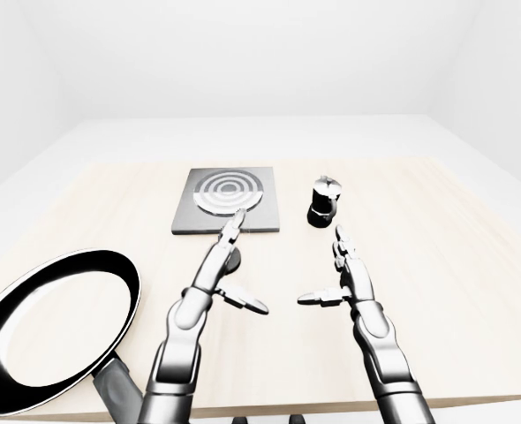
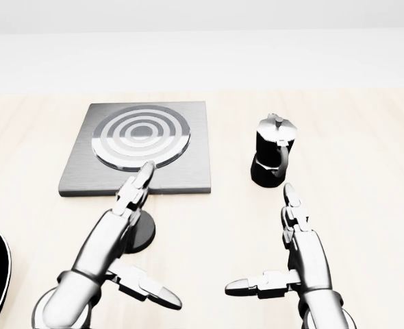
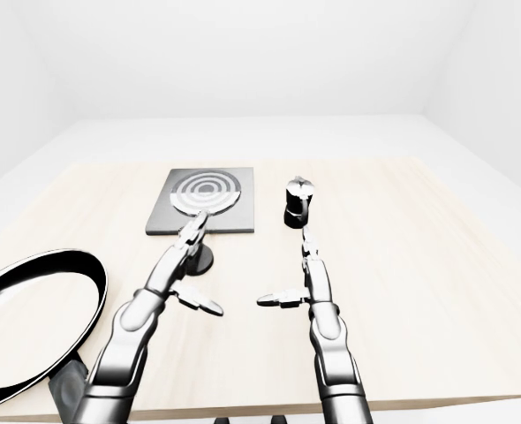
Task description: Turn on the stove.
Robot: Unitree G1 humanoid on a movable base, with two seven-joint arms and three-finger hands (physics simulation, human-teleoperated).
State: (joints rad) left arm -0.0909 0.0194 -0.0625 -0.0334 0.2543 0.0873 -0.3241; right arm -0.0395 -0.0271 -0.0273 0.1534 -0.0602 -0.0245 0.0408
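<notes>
In the left-eye view our left hand (image 1: 215, 269) reaches up the picture, fingers spread, its long axis aimed at the stove (image 1: 228, 200) just beyond; a dark round knob (image 1: 232, 260) sits right under it. Our right hand (image 1: 349, 274) hovers open beside it, farther from the stove.

In the head view the knob (image 2: 142, 229) lies below the stove's near edge, half hidden by the left fingers (image 2: 139, 181).

In the right-eye view a pale wooden table (image 3: 419, 265) carries a moka pot (image 3: 298, 202) and a pan (image 3: 31, 314), within white walls.
</notes>
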